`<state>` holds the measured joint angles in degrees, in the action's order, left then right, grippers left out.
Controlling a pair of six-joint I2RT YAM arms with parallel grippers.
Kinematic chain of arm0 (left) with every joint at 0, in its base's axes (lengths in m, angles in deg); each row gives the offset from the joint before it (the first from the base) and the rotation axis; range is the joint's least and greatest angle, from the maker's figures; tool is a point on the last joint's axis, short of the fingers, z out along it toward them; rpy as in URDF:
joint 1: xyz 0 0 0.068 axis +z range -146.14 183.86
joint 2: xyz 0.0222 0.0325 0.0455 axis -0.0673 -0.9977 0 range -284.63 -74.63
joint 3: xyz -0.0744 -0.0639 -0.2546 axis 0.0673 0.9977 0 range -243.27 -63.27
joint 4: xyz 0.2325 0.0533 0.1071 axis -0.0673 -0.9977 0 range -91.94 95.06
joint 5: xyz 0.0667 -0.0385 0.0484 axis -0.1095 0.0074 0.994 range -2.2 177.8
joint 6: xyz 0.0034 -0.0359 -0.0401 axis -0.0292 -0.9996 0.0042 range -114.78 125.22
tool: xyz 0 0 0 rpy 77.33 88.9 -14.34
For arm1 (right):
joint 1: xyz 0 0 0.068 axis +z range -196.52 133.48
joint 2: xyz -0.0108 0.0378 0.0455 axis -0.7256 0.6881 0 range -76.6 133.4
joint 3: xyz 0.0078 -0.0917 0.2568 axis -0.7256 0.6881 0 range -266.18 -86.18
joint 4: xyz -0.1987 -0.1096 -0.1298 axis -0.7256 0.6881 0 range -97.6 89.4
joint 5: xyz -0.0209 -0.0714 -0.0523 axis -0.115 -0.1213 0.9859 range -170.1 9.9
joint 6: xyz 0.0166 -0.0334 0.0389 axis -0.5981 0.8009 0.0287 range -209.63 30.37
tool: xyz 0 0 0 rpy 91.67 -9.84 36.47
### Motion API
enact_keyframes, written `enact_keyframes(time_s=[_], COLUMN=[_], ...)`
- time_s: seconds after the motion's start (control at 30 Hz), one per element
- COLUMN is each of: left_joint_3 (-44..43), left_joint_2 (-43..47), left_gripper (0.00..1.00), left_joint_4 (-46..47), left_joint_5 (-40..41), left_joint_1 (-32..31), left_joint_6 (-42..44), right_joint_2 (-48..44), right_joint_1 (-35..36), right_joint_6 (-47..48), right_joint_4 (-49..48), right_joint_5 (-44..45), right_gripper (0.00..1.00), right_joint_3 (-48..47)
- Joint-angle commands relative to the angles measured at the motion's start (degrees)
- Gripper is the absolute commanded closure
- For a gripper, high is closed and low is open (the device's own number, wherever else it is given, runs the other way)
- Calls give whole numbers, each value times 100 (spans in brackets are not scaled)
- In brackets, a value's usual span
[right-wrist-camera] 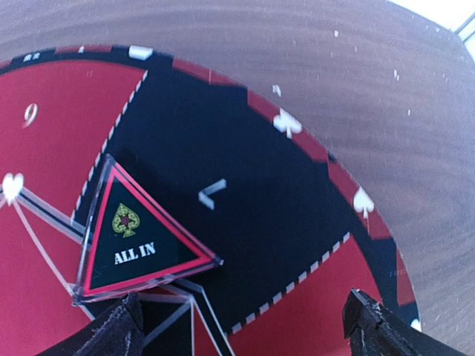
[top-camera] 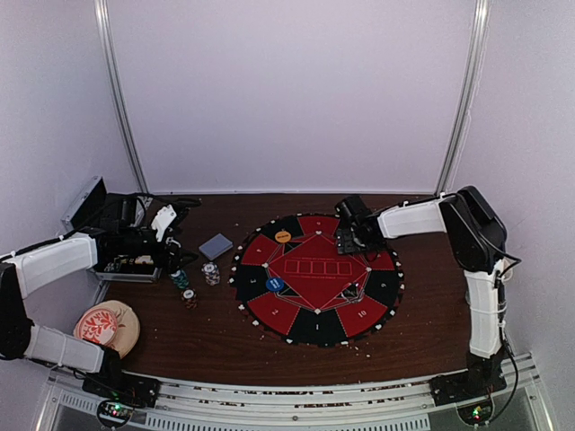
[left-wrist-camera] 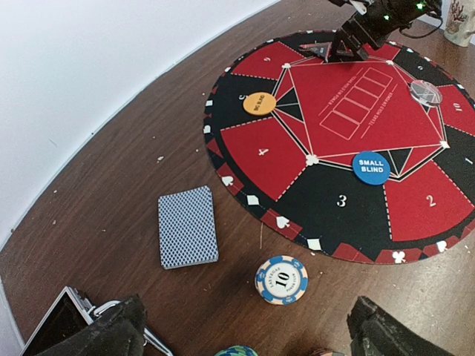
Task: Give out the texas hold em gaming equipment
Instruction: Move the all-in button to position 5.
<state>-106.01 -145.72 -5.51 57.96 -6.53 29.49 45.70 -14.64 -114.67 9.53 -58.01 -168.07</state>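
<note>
My left gripper [left-wrist-camera: 245,335] hangs open over the bare wood, just left of the mat. Below it stand a white-and-blue stack of poker chips [left-wrist-camera: 281,279] marked 10 and a teal stack [left-wrist-camera: 237,351] at the frame's bottom edge. The blue-backed deck of playing cards [left-wrist-camera: 188,226] lies beside them. On the round red-and-black mat [left-wrist-camera: 267,159] lie an orange button [left-wrist-camera: 259,103], a blue button [left-wrist-camera: 370,167] and a clear one [left-wrist-camera: 425,93]. My right gripper [right-wrist-camera: 245,334] is open above the mat's far side. A clear triangular ALL IN token [right-wrist-camera: 133,241] lies flat by its left finger [right-wrist-camera: 111,332].
An open metal case [top-camera: 90,205] stands at the back left under my left arm. A red-and-cream plate [top-camera: 106,325] sits at the near left. The reddish chip stack [top-camera: 190,298] stands between the plate and the mat. Crumbs dot the wooden table [top-camera: 431,296].
</note>
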Motion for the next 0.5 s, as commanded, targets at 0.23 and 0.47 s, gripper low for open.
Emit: enact_keyframes(time_s=[0.23, 0.47], left_joint_3=[38, 20], left_joint_2=[110, 70], left_gripper=[2, 2], left_joint_4=[169, 169], left_joint_5=[-66, -48], left_joint_1=[-3, -5], left_joint_6=[-48, -48], right_joint_2=[1397, 1513], right_joint_1=[-50, -41], right_joint_6=[436, 571], right_joint_4=[507, 418], right_joint_5=[579, 139], right_gripper=[4, 4], right_joint_3=[-1494, -1877])
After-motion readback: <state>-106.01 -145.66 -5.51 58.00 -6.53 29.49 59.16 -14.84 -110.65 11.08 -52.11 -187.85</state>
